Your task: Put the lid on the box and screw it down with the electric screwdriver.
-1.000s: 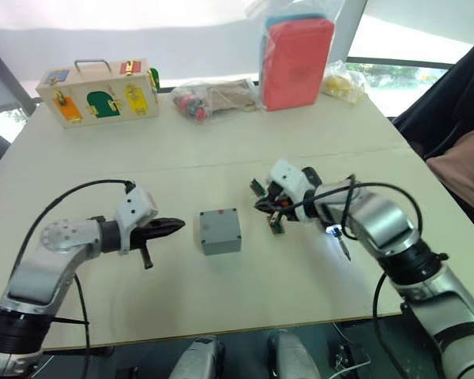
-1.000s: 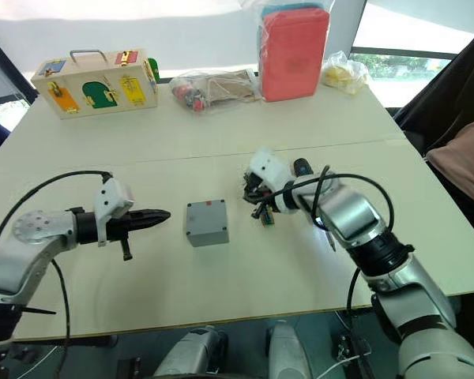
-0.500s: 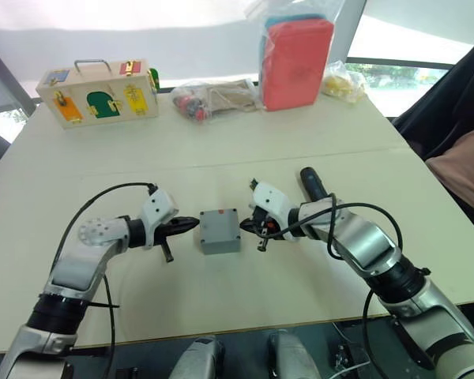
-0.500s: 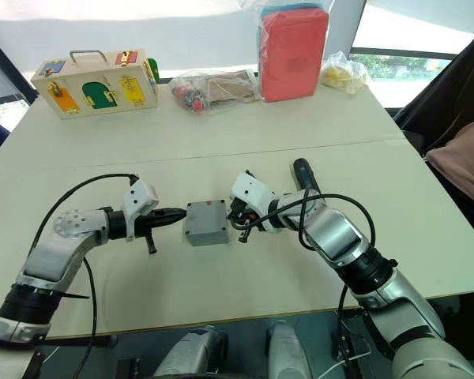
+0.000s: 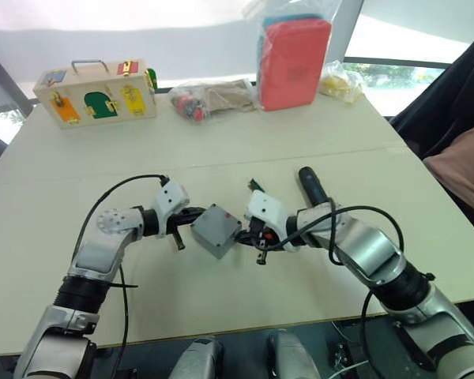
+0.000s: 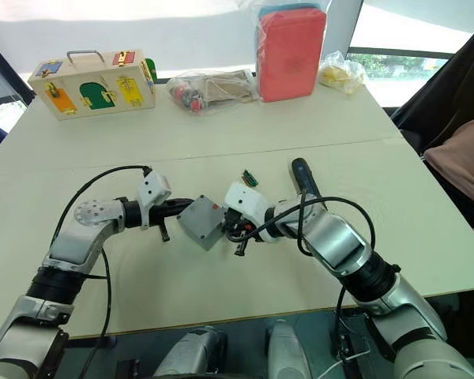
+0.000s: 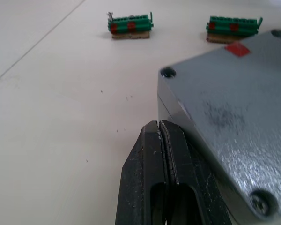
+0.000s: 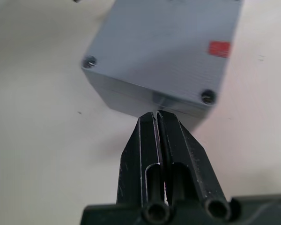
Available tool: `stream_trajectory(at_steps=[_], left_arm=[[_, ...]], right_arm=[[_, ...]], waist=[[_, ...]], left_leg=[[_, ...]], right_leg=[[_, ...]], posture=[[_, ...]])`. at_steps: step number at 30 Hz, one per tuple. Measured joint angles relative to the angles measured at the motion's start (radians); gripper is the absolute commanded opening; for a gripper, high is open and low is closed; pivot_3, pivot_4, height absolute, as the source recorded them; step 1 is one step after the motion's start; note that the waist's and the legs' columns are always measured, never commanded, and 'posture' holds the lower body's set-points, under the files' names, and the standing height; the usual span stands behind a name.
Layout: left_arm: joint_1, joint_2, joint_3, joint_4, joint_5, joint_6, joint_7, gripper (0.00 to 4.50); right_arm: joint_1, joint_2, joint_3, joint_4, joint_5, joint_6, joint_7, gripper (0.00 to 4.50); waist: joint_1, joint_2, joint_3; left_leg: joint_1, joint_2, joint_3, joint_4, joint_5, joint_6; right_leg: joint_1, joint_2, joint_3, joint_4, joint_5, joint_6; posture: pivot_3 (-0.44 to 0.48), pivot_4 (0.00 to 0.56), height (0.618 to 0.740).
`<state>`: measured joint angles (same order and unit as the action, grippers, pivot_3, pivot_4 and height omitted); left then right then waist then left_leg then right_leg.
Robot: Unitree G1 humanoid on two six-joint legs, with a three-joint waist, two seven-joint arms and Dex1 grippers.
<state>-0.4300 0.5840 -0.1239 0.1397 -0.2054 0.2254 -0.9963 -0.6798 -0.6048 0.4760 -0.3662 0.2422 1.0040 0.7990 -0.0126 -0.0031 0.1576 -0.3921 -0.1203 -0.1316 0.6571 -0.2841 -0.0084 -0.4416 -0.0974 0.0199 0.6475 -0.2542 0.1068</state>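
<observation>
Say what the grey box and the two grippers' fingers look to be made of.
The grey box: apparently moulded plastic, matte, faintly grained, with recessed corner screws. Left gripper and right gripper: fingers look like hard black plastic, slightly glossy with moulded slots; coated metal can't be ruled out.

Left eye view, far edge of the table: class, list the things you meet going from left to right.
Wooden box with coloured latches → clear plastic bag of small red and brown items → tall red block in a clear bag → small clear bag with yellow contents.
</observation>
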Motion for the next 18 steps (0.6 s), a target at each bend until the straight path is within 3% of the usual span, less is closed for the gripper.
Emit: stream_trajectory(at_steps=[6,11,18], left_arm=[[0.096,0.116,0.032,-0.094,-0.03,0.027,-0.073,0.0],[0.16,0.187,0.068,-0.216,-0.089,0.1,-0.115,0.0],[0.196,0.147,0.077,-0.322,-0.114,0.163,-0.048,0.0]], right_arm=[[-0.054,-0.029,-0.015,0.084,-0.042,-0.083,0.015,0.04],[-0.075,0.021,-0.012,0.195,-0.077,-0.17,0.02,0.04],[-0.076,0.133,0.027,0.323,-0.118,-0.255,0.03,0.04]], waist=[[-0.003,0.0,0.0],[0.0,-0.001,0.0],[0.001,-0.001,0.0]], left_leg=[[0.0,0.001,0.0,-0.001,0.0,0.0],[0.0,0.0,0.0,0.0,0.0,0.0],[0.0,0.0,0.0,0.001,0.0,0.0]], right_leg=[[0.0,0.0,0.0,0.0,0.0,0.0],[0.0,0.0,0.001,0.0,0.0,0.0],[0.0,0.0,0.001,0.0,0.0,0.0]], posture=[[0.0,0.15,0.74],[0.0,0.15,0.74],[0.0,0.15,0.74]])
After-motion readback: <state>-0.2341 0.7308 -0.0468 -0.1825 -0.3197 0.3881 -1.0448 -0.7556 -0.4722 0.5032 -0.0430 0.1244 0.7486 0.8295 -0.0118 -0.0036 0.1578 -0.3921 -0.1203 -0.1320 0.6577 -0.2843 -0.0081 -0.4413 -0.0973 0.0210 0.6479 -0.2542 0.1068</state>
